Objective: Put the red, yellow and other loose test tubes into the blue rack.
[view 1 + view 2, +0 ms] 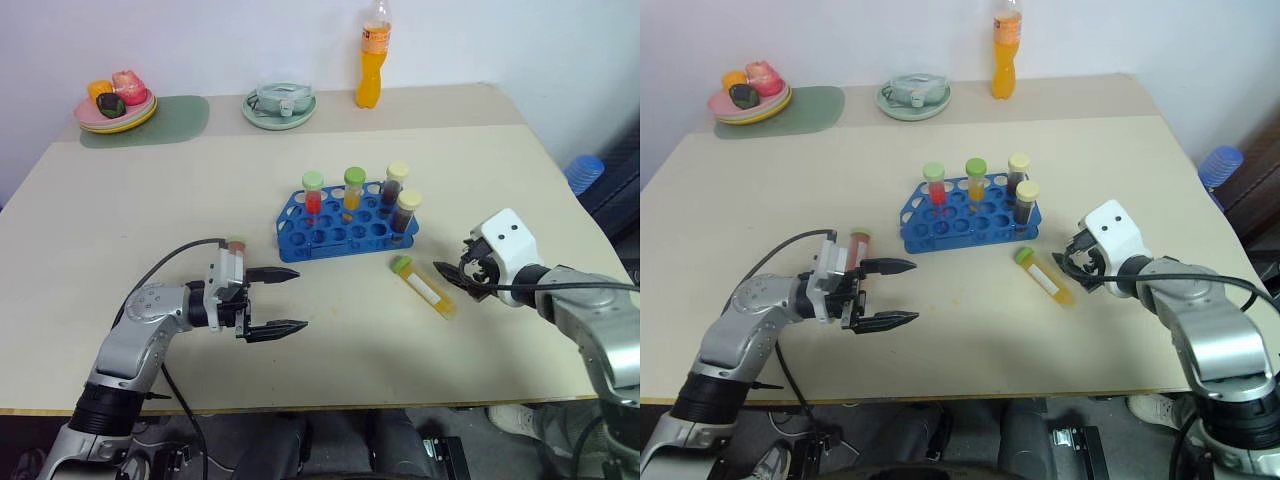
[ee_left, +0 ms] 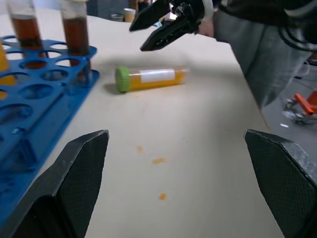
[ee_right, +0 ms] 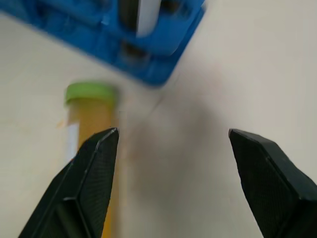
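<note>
Tubes stand four in the blue rack (image 1: 345, 226) at frame centre, so one yellow tube (image 1: 424, 286) remains lying on the table (image 1: 150, 210) just lower right of it, between the empty, parted right claw (image 1: 452, 275) and the wide-open, empty left claw (image 1: 285, 300).

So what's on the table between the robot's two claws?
Just bare table between the left gripper and the right gripper, apart from the yellow tube lying close to the right one, as the left eye view shows.
</note>
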Controlling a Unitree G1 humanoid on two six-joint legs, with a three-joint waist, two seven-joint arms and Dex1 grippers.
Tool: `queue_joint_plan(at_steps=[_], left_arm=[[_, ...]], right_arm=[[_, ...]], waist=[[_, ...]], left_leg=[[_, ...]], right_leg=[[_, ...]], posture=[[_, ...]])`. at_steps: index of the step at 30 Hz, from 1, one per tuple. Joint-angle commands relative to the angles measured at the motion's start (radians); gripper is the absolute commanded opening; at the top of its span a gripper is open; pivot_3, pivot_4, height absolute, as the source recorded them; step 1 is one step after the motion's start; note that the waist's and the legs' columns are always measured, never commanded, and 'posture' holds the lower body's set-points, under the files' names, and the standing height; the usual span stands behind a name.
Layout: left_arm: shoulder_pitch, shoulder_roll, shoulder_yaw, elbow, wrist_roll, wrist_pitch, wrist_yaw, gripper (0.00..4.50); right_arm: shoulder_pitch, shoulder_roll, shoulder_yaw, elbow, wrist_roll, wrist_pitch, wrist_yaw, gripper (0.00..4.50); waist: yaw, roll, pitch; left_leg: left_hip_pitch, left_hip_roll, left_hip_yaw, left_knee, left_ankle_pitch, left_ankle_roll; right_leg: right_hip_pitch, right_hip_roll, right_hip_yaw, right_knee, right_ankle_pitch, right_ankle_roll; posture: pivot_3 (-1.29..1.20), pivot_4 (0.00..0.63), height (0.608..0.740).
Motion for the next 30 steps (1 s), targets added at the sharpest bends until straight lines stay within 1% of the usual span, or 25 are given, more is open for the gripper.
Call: queue_joint_plan(at_steps=[1, 6, 13, 22, 24, 25, 27, 28, 29, 30], left_arm=[[-0.009, 0.011, 0.012, 0.005, -0.002, -0.026, -0.017, 4.50], [-0.003, 0.017, 0.008, -0.001, -0.002, -0.025, -0.024, 4.50], [0.002, 0.026, 0.011, -0.017, -0.007, -0.018, -0.023, 4.50], [0.035, 0.043, 0.020, -0.054, -0.013, -0.009, -0.006, 4.50], [0.044, 0.045, 0.020, -0.064, -0.015, -0.006, -0.002, 4.50], [0.047, 0.046, 0.020, -0.068, -0.016, -0.005, -0.001, 4.50], [0.051, 0.051, 0.025, -0.072, -0.018, -0.001, 0.003, 4.50], [0.051, 0.052, 0.027, -0.073, -0.019, 0.001, 0.004, 4.50], [0.052, 0.053, 0.028, -0.074, -0.019, 0.002, 0.004, 4.50], [0.052, 0.053, 0.029, -0.075, -0.019, 0.004, 0.005, 4.50]], right_arm=[[-0.083, 0.001, 0.017, -0.046, 0.079, 0.199, 0.013, 3.61], [-0.166, 0.044, 0.025, -0.042, 0.132, 0.329, -0.001, 3.61], [-0.210, 0.072, 0.098, 0.020, 0.156, 0.337, -0.061, 3.61], [-0.291, 0.113, 0.204, 0.157, 0.164, 0.337, -0.124, 3.61], [-0.298, 0.115, 0.221, 0.169, 0.159, 0.337, -0.139, 3.10], [-0.299, 0.114, 0.230, 0.170, 0.157, 0.337, -0.143, 2.75], [-0.293, 0.100, 0.265, 0.157, 0.152, 0.333, -0.146, 1.79], [-0.290, 0.092, 0.277, 0.150, 0.151, 0.330, -0.145, 1.22], [-0.286, 0.080, 0.291, 0.142, 0.152, 0.322, -0.139, 0.85], [-0.279, 0.063, 0.305, 0.132, 0.149, 0.304, -0.134, 0.76]], waist=[[0.001, 0.000, 0.000], [0.002, 0.000, 0.000], [0.000, 0.000, 0.000], [0.000, 0.000, 0.000], [0.000, 0.000, 0.000], [0.000, 0.000, 0.000], [0.000, 0.000, 0.000], [0.000, 0.000, 0.000], [0.000, 0.000, 0.000], [0.000, 0.000, 0.000]], left_leg=[[0.000, 0.000, 0.000, 0.000, 0.000, 0.000], [-0.001, 0.000, 0.000, 0.001, 0.000, 0.001], [-0.001, 0.000, 0.001, 0.000, 0.000, 0.001], [-0.002, 0.000, 0.002, 0.000, 0.000, 0.001], [-0.002, 0.000, 0.002, 0.000, 0.000, 0.001], [-0.002, 0.000, 0.002, 0.000, 0.000, 0.001], [-0.002, 0.000, 0.002, 0.000, 0.000, 0.001], [-0.002, 0.000, 0.002, 0.000, 0.000, 0.001], [-0.002, 0.000, 0.002, 0.000, 0.000, 0.001], [-0.002, 0.000, 0.002, 0.000, 0.000, 0.001]], right_leg=[[0.000, 0.000, 0.000, 0.000, 0.000, 0.000], [-0.001, 0.000, 0.000, 0.000, 0.000, 0.000], [-0.001, 0.000, -0.001, 0.000, 0.000, 0.000], [-0.003, 0.000, 0.000, 0.000, 0.000, 0.000], [-0.003, 0.000, -0.001, 0.000, 0.000, 0.000], [-0.003, 0.000, 0.000, 0.000, 0.000, 0.000], [-0.003, 0.000, 0.000, 0.001, 0.000, 0.000], [-0.003, 0.000, 0.000, 0.001, 0.000, 0.000], [-0.003, 0.000, 0.000, 0.001, 0.000, 0.000], [-0.003, 0.000, 0.000, 0.001, 0.000, 0.000]], posture=[[0.00, 0.150, 0.740], [0.00, 0.150, 0.740], [0.00, 0.150, 0.740], [0.00, 0.150, 0.740], [0.00, 0.150, 0.740], [0.00, 0.150, 0.740], [0.00, 0.150, 0.740], [0.00, 0.150, 0.740], [0.00, 0.150, 0.740], [0.00, 0.150, 0.740]])
